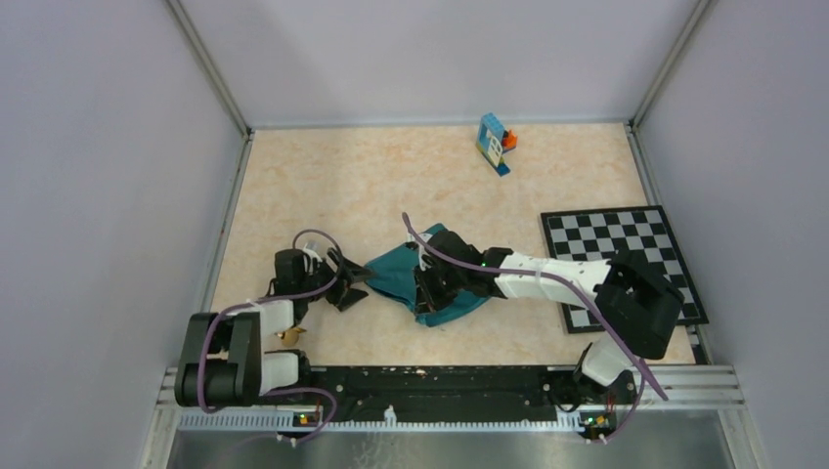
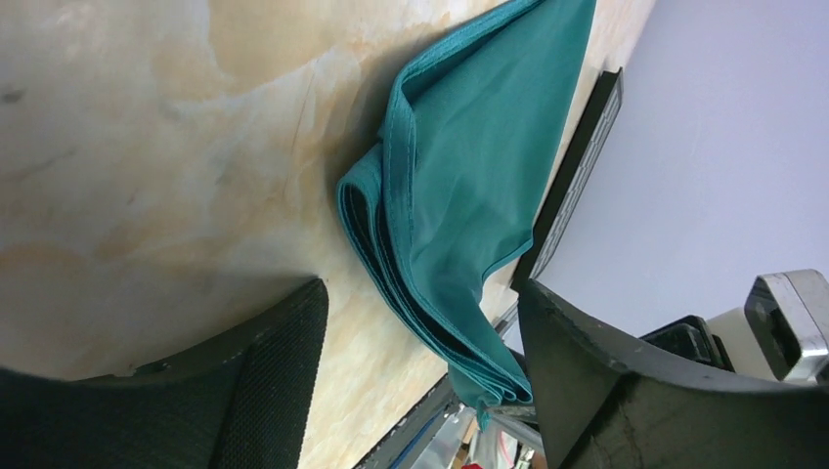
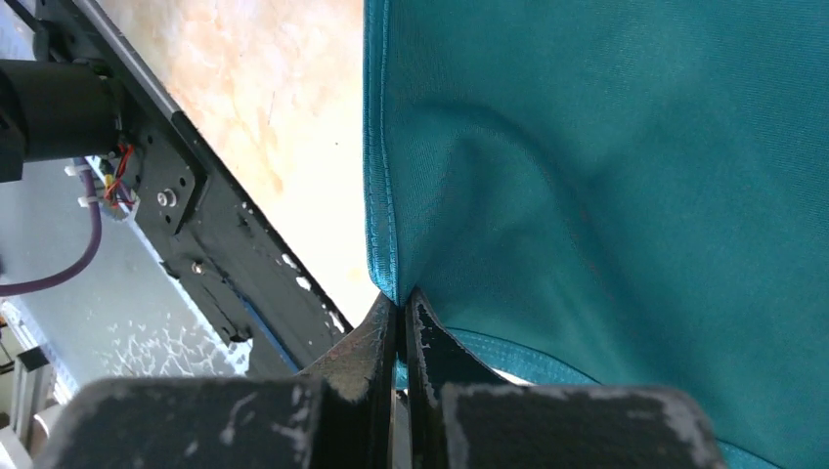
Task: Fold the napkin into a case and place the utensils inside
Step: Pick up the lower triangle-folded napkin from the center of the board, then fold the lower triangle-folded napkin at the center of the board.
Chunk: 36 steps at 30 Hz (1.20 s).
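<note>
The teal-green napkin (image 1: 396, 274) lies bunched and folded in several layers on the table between the two arms. My right gripper (image 1: 427, 290) reaches in from the right and is shut on the napkin's hemmed edge (image 3: 391, 225), which is pinched at its fingertips (image 3: 401, 305) and lifted slightly. My left gripper (image 1: 360, 281) sits at the cloth's left end, open. In the left wrist view the napkin's layered corner (image 2: 459, 322) hangs between the left fingers (image 2: 264, 391), close to the right one, unclamped. A golden-yellow utensil piece (image 1: 290, 335) peeks out beside the left arm, mostly hidden.
A black-and-white checkerboard mat (image 1: 626, 244) lies at the right, partly under the right arm. Blue-orange toy blocks (image 1: 496, 143) stand near the back wall. The black base rail (image 1: 440, 379) runs along the near edge, and walls enclose the table.
</note>
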### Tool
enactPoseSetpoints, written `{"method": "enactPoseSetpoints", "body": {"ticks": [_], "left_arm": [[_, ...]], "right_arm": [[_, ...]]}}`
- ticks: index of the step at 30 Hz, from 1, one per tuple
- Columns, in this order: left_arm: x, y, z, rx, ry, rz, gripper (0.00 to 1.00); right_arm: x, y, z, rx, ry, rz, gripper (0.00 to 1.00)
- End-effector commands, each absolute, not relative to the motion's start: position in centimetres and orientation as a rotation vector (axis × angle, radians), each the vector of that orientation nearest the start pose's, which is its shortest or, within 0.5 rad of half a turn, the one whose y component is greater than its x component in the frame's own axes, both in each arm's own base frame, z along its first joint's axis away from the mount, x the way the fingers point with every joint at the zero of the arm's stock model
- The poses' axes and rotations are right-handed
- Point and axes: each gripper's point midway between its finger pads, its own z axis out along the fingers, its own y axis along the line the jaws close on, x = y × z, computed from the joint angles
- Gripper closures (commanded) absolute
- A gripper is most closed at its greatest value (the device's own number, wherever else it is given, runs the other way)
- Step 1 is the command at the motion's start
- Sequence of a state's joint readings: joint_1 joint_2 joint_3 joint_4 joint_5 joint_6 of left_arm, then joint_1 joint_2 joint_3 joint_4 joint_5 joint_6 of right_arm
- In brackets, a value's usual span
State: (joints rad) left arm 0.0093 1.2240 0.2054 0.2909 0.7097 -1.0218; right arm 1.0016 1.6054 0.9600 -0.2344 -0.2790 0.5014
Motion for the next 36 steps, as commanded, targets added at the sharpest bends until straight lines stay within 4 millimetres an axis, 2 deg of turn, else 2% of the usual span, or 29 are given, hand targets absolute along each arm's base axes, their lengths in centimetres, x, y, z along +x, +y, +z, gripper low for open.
{"method": "enactPoseSetpoints", "body": {"ticks": [1,9,15,21,23,27,31,36], "left_arm": [[24.4,-14.4,3.7,-0.788,2.323,-1.27,0.25],[26.3,-13.6,3.4,-0.711,2.326,-1.129,0.51],[27.2,-13.0,4.0,-0.676,2.331,-1.068,0.7],[28.5,-12.1,6.0,-0.643,2.319,-0.97,0.87],[28.9,-12.0,6.9,-0.643,2.321,-0.94,0.96],[29.9,-12.5,8.3,-0.627,2.357,-0.855,0.98],[30.8,-13.7,8.7,-0.636,2.412,-0.743,1.0],[32.2,-16.0,8.8,-0.674,2.449,-0.647,1.0]], "right_arm": [[15.9,36.7,10.4,-0.751,2.438,1.06,1.0],[15.5,36.6,10.4,-0.775,2.415,1.131,1.0],[15.1,36.7,10.2,-0.815,2.398,1.155,1.0],[14.2,36.9,11.0,-0.834,2.35,1.28,1.0],[14.3,36.3,10.8,-0.801,2.342,1.341,1.0],[14.5,35.1,10.1,-0.759,2.362,1.415,1.0],[14.1,34.2,9.1,-0.717,2.388,1.471,1.0],[14.8,32.5,8.1,-0.632,2.4,1.487,1.0]]}}
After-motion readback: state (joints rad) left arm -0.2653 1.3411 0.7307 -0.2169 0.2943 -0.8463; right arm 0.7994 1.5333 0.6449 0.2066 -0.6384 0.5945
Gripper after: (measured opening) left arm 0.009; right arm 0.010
